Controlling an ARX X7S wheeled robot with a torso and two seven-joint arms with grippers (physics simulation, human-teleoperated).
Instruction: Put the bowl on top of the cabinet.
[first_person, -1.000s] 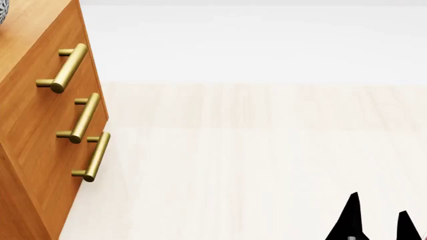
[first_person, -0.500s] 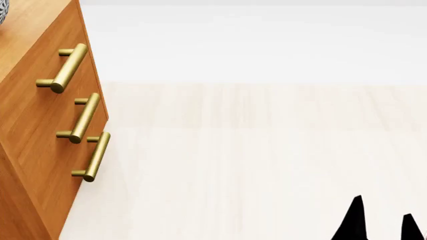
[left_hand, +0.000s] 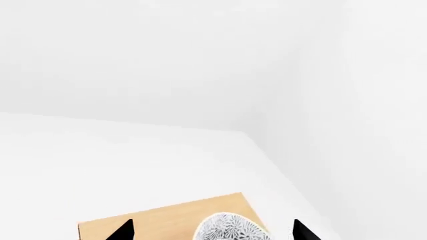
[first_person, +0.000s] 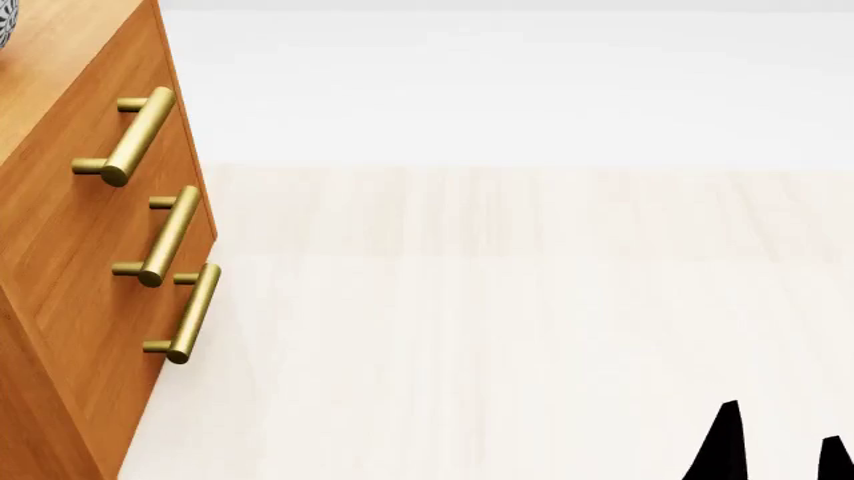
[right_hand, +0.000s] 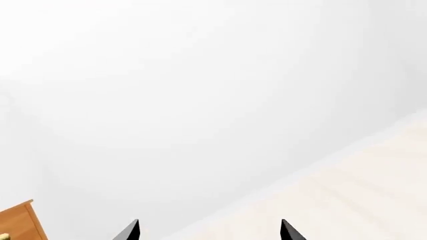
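The bowl (left_hand: 230, 228), black-and-white patterned with a pale rim, rests on the cabinet's light wood top (left_hand: 147, 226) in the left wrist view. My left gripper (left_hand: 213, 232) is open, with one dark fingertip (left_hand: 124, 231) on each side of the bowl and a gap between each and its rim. In the head view only a sliver of the bowl (first_person: 4, 25) shows at the top left, on the orange-brown cabinet (first_person: 67, 250). Low at the right of that view, my right gripper (first_person: 781, 455) is open with nothing in it, as the right wrist view (right_hand: 210, 231) confirms.
Three brass bar handles (first_person: 140, 135) stick out from the cabinet front. A pale wood floor (first_person: 507, 320) stretches to the right, up to a white wall (first_person: 507, 80). A corner of the cabinet (right_hand: 20, 222) shows in the right wrist view.
My right gripper's fingertips have sunk lower toward the bottom edge of the head view. The cabinet and bowl have not moved.
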